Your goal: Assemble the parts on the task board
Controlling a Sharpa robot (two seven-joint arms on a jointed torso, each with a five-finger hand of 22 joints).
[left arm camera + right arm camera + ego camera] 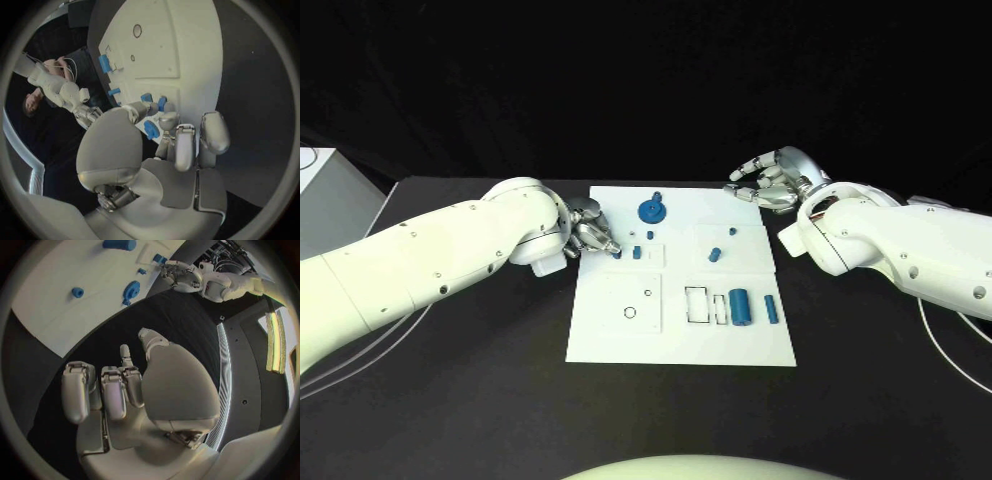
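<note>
overhead, in the head view, the task board [678, 330] lies in the middle of the black table [473, 400]. on it i count a round blue wheel-like part [651, 210] at the far end, several small blue pieces around the middle [714, 254], and two blue cylinders [740, 306] side by side near the board's right edge. the left hand [593, 238] sits at the board's left edge beside two small pieces, its arm hiding much of it. the right hand [769, 180] hovers off the board's far right corner, fingers curled, nothing in it.

the left wrist view shows what the head view hides: the left hand's fingertips [164, 120] are gathered at a small blue part [152, 130] on the board's edge; whether they actually pinch it i cannot tell.

the right wrist view shows the right hand's fingers [103, 390] loosely bent over bare table, holding nothing, well clear of the board, with the wheel-like part and the left hand beyond.
</note>
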